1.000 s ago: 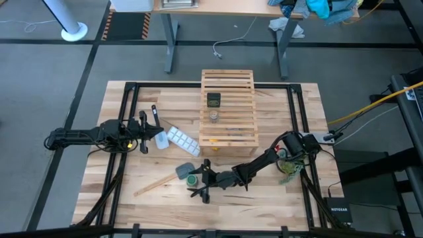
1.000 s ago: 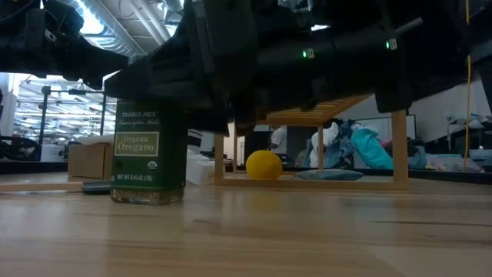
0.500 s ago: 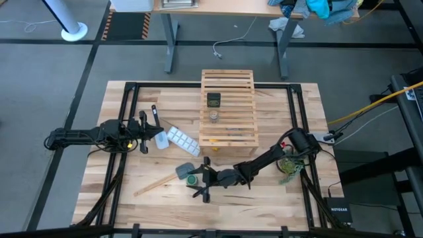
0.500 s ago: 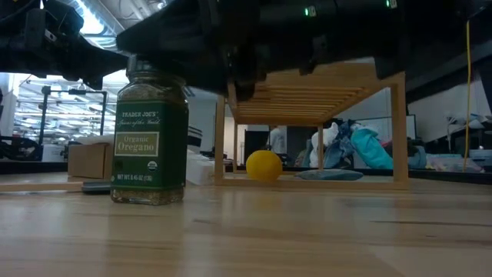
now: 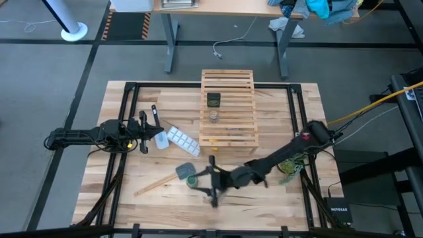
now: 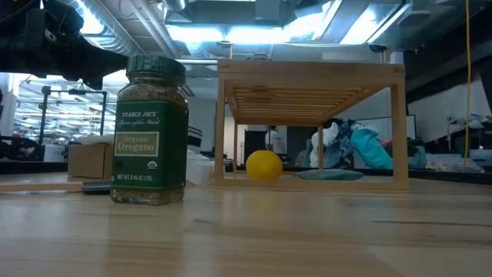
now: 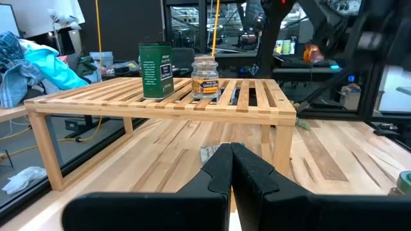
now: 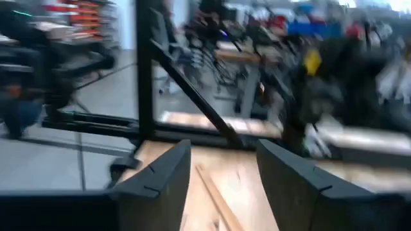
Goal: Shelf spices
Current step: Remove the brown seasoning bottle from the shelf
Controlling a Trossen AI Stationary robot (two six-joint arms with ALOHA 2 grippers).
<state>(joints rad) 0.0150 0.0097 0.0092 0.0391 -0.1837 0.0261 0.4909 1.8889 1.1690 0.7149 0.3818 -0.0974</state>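
Green oregano jar [image 5: 192, 179] stood free on bench [image 5: 152, 198]; right gripper [image 5: 213, 184], fingers spread, should straddle it squarely before closing.

Grey floor [image 5: 53, 79], a wooden desk [image 5: 218, 6] beyond the table, bright ceiling lights [image 6: 254, 31] overhead

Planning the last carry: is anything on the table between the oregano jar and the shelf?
In the high view, the oregano jar and the shelf have the grey spatula head partly between them; the open right gripper hangs just beside the jar.

Pale wooden shelf [image 6: 310, 73]; glossy glass oregano jar [image 6: 150, 131].
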